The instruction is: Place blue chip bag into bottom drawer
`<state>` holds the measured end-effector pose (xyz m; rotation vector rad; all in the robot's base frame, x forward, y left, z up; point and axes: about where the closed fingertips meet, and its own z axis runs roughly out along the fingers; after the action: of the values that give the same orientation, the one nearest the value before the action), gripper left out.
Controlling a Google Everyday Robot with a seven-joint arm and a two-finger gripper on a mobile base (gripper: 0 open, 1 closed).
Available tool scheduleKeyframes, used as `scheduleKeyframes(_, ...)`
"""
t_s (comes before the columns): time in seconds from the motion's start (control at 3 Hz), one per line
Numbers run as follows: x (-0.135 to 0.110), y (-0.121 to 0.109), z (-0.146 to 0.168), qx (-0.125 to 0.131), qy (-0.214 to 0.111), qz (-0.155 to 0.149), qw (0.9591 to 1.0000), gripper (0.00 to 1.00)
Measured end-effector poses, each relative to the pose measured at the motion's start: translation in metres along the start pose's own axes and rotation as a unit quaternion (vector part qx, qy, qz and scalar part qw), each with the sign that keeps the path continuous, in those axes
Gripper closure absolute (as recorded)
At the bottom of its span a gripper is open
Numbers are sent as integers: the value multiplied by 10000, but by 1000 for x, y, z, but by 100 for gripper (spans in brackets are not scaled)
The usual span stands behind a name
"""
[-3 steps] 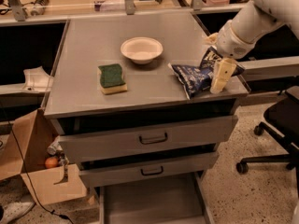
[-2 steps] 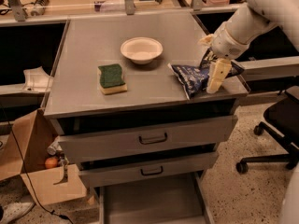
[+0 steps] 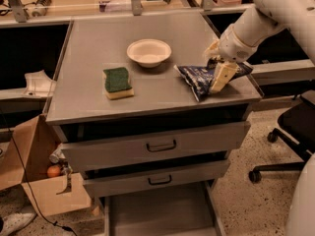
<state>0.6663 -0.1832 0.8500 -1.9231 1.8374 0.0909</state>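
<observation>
The blue chip bag [image 3: 196, 76] lies crumpled on the right side of the grey cabinet top [image 3: 98, 43], near the right edge. My gripper [image 3: 217, 69] comes in from the upper right on a white arm and sits down on the middle of the bag, touching it. The bottom drawer [image 3: 157, 213] is pulled out below the cabinet, its flat grey floor showing at the lower edge of the view.
A white bowl [image 3: 148, 51] stands left of the bag, and a green-and-yellow sponge [image 3: 117, 82] lies further left. Two upper drawers [image 3: 157, 145] stick out a little. A cardboard box [image 3: 34, 181] stands at the left and an office chair [image 3: 290, 136] at the right.
My gripper has shifted a little to the left along the bag. The bag has stayed on the cabinet top.
</observation>
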Motion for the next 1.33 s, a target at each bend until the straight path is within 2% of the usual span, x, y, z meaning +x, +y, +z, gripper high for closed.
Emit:
scheduleKeyframes(1.0,0,0,0,0,0,0,10000,97)
scheduleKeyframes(1.33,-1,-2,-3,1,49,12,10000,100)
